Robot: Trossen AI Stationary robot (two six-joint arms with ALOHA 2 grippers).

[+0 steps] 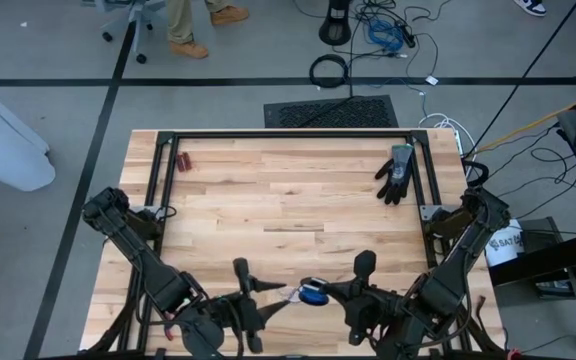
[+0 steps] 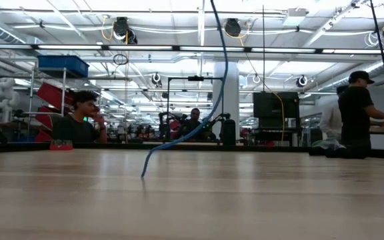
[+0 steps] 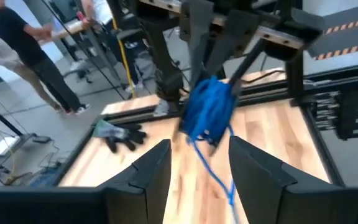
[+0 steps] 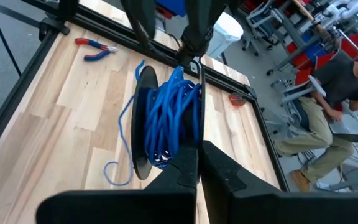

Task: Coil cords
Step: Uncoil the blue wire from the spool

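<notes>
Blue cable (image 4: 169, 121), wound into a compact bundle, held above the near edge of the wooden counter (image 1: 288, 190) between the two arms. In the high view the bundle (image 1: 314, 293) appears as a small blue mass between the end effectors. A loose tail hangs from it; in the low view this strand (image 2: 199, 120) descends from above and its tip meets the counter surface. In the right wrist view the same tail curls down beside the bundle.

Right end effector (image 4: 197, 165): fingers nearly together, pinching the edge of the bundle. Left end effector (image 3: 197, 165): fingers parted, gripping nothing, with the bundle (image 3: 207, 109) just ahead of the gap and the hanging strand passing between the fingers.

Black glove (image 1: 396, 172): lying near the far right corner of the counter, well apart from the cable. Red-handled pliers (image 1: 183, 160): by the near left corner. A dark metal frame (image 1: 288, 134) borders the working area.

Background, low view: a seated person (image 2: 77, 120) at left and a standing person (image 2: 357, 110) at right, beyond the counter.
</notes>
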